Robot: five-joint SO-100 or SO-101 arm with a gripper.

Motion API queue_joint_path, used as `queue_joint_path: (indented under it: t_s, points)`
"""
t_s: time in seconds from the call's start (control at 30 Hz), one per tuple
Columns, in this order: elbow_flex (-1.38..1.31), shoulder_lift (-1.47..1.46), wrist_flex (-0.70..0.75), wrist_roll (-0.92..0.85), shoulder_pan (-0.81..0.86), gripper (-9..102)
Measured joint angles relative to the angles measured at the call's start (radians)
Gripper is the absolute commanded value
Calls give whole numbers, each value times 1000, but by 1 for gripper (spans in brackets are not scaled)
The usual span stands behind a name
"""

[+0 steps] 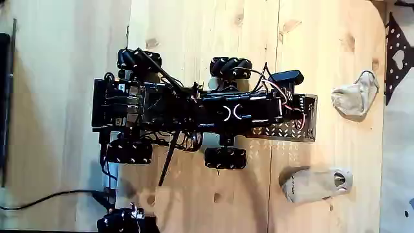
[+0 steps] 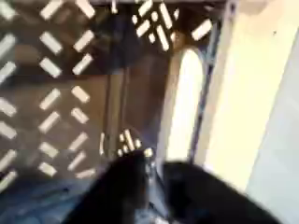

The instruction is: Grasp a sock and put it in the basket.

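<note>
In the fixed view the lumpy cream sock (image 1: 355,94) lies on the wooden table, right of the black wheeled robot. The basket (image 1: 288,133), a perforated grey metal tray, sits at the robot's right end, a short gap from the sock. My arm lies folded along the robot's body, with the gripper (image 1: 292,109) over the basket. The wrist view is blurred: the basket's perforated floor (image 2: 56,84) is very close, and the dark fingers (image 2: 131,182) sit at the bottom edge, close together with nothing between them.
A longer flat beige sock (image 1: 316,184) lies on the table below the basket in the fixed view. Cables (image 1: 45,197) trail at the lower left. A dark patterned object (image 1: 396,55) sits at the right table edge.
</note>
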Motion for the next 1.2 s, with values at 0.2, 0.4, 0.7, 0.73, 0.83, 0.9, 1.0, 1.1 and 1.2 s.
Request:
queue_joint_path:
  t_s: [0.2,0.4,0.7,0.73,0.83,0.9,1.0,1.1,1.2]
  points:
    - [0,2,0,2,-261,0]
    - [0,2,0,2,-311,0]
    - [0,2,0,2,-339,0]
    - [0,2,0,2,-351,0]
    - [0,2,0,2,-368,0]
    - [0,2,0,2,-367,1]
    - [0,2,0,2,-331,1]
    - [0,2,0,2,-331,1]
    - [0,2,0,2,-296,1]
